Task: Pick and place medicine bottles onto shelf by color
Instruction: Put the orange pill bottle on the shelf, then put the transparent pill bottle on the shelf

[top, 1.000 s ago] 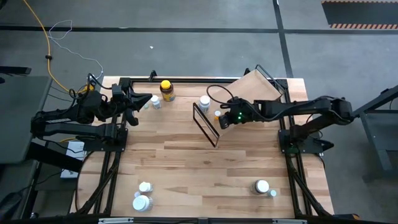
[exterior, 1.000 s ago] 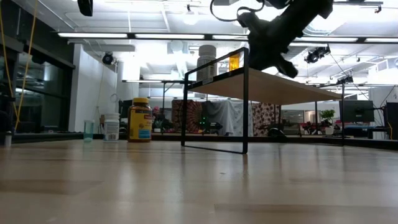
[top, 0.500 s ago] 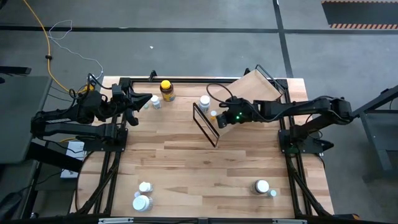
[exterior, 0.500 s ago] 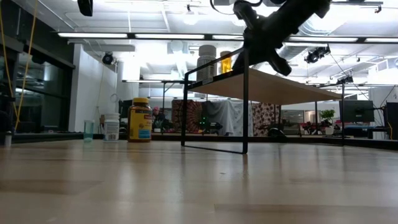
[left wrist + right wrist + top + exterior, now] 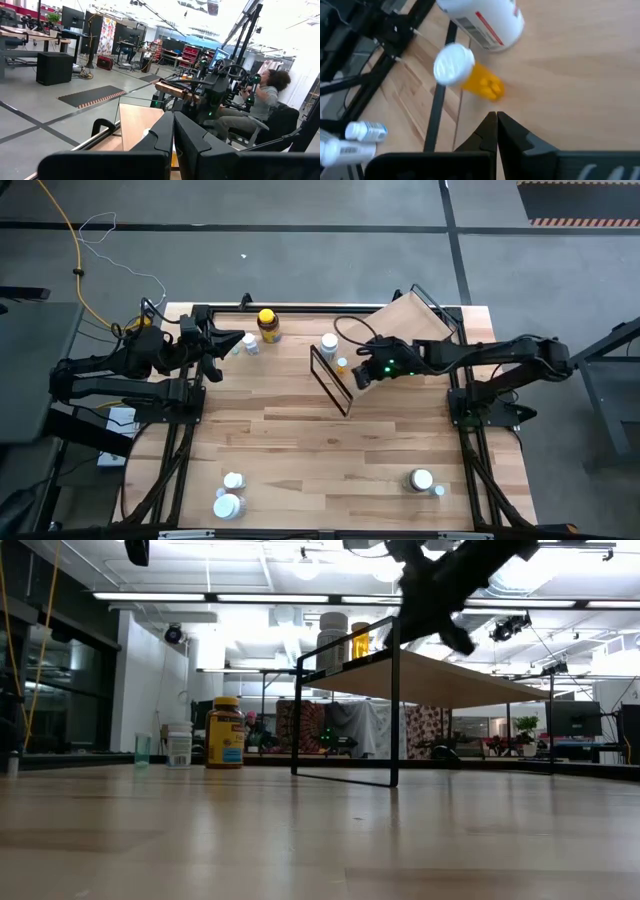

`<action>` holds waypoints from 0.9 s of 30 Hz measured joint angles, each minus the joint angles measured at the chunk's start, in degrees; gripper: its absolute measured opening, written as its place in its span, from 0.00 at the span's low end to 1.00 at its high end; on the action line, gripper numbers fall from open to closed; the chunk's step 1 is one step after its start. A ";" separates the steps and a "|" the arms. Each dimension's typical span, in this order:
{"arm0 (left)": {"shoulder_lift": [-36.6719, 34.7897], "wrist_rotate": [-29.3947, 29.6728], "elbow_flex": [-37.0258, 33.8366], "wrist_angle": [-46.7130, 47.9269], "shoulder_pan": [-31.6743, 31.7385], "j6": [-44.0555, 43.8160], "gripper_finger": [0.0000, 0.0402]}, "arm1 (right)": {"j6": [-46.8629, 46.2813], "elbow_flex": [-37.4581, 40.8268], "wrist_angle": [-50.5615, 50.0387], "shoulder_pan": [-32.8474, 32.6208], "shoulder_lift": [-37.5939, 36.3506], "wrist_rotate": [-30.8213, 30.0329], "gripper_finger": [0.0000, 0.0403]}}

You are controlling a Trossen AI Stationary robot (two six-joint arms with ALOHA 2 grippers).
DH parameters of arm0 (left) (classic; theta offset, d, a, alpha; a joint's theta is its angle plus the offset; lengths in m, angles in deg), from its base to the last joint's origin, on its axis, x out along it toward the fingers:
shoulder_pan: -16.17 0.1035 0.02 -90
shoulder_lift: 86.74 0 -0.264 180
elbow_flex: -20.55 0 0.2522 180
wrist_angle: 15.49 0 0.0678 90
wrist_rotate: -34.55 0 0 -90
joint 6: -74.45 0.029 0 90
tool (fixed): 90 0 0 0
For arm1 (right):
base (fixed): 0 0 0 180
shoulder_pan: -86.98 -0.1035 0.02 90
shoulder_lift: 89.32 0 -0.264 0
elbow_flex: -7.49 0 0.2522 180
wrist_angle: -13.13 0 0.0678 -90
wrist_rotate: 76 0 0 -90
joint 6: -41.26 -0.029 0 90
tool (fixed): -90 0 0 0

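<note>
The shelf, a light-wood board on black wire ends, stands tilted at the table's far right. On it stand a white bottle and a small amber bottle with a white cap, also amber bottle from above. My right gripper hovers shut above the board, just short of the amber bottle, touching nothing. My left gripper is shut and held level over the far left corner. A larger amber bottle with a yellow cap stands on the tabletop.
A small white bottle and a clear vial stand beside the yellow-capped one. Two white bottles sit near the front left and two more near the front right. Bare wood lies between them. A seated person shows beyond the table.
The small amber bottle has slid a little along the shelf toward the white bottle and now stands still. My right gripper, shut throughout, has risen away from it.
</note>
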 joint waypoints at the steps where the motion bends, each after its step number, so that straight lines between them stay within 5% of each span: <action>1: 0.00 0.00 0.02 0.00 0.00 0.00 0.01 | 0.25 0.00 -2.33 0.00 -1.52 -0.02 0.00; 7: 0.02 0.00 0.00 0.00 0.00 0.00 0.01 | -0.05 -0.04 -14.06 -3.86 -13.79 -0.46 0.00; 12: 0.02 0.00 0.00 0.01 0.00 0.00 0.01 | -9.41 -0.04 -15.89 -11.05 -20.94 1.62 0.00; 21: 0.02 0.63 0.01 0.01 0.00 0.00 0.01 | -20.16 -0.04 -15.58 -21.22 -22.17 4.85 0.01; 27: 0.02 0.63 0.00 0.02 0.02 0.00 0.01 | -24.12 -0.02 -17.50 -21.42 -21.34 8.12 0.20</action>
